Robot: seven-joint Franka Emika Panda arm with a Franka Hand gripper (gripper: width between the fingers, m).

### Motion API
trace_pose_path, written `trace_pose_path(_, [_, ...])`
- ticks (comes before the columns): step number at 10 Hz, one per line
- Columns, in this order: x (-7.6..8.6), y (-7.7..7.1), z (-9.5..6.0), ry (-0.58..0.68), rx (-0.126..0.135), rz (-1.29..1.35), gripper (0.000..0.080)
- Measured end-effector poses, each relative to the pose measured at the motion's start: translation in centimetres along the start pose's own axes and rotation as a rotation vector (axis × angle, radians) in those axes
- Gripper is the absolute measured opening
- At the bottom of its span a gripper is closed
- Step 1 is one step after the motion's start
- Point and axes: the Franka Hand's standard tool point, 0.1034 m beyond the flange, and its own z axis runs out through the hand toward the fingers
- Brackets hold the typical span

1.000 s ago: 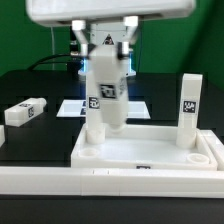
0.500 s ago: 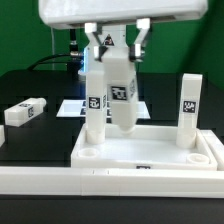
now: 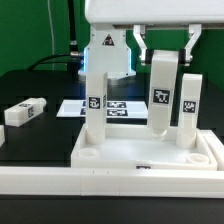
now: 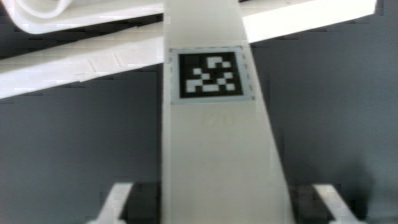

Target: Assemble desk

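The white tray-like tabletop (image 3: 150,152) lies at the front. One white tagged leg (image 3: 95,100) stands upright at its back left corner. Another leg (image 3: 188,105) stands at its back right corner. My gripper (image 3: 163,58) is shut on a third leg (image 3: 163,115) and holds it nearly upright over the tray, just left of the back right leg. In the wrist view this leg (image 4: 214,130) runs out from between my gripper's (image 4: 217,205) fingers, tag facing the camera. A fourth leg (image 3: 25,112) lies loose on the black table at the exterior view's left.
The marker board (image 3: 120,106) lies flat behind the tray. A long white border bar (image 3: 90,186) runs along the front of the tray. White edges (image 4: 107,62) cross behind the held leg in the wrist view.
My gripper has carried the held leg toward the exterior view's right, from beside the back left leg to close beside the back right leg. The other legs have not moved.
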Motion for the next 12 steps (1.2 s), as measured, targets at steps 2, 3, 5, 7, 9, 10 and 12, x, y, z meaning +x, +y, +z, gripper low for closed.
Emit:
trace_pose_path(2, [-0.5, -1.7, -0.1, 0.154, 0.035, 0.0, 0.0291])
trace_pose_path(3, [-1.0, -2.6, -0.3, 0.22, 0.053, -0.007, 0.0291])
trace_pose_path(5, [-1.7, -3.6, -0.4, 0.219, 0.065, 0.01, 0.0291])
trace_pose_path(7, [-1.8, -3.8, -0.3, 0.22, 0.066, 0.002, 0.0291])
trace_pose_path(9, [-2.0, -3.9, -0.3, 0.218, 0.067, 0.0, 0.0291])
trace_pose_path(10, [-2.8, -4.3, -0.1, 0.211, 0.07, -0.002, 0.0291])
trace_pose_path(12, [-4.2, -5.4, 0.1, 0.202, 0.077, -0.01, 0.0291])
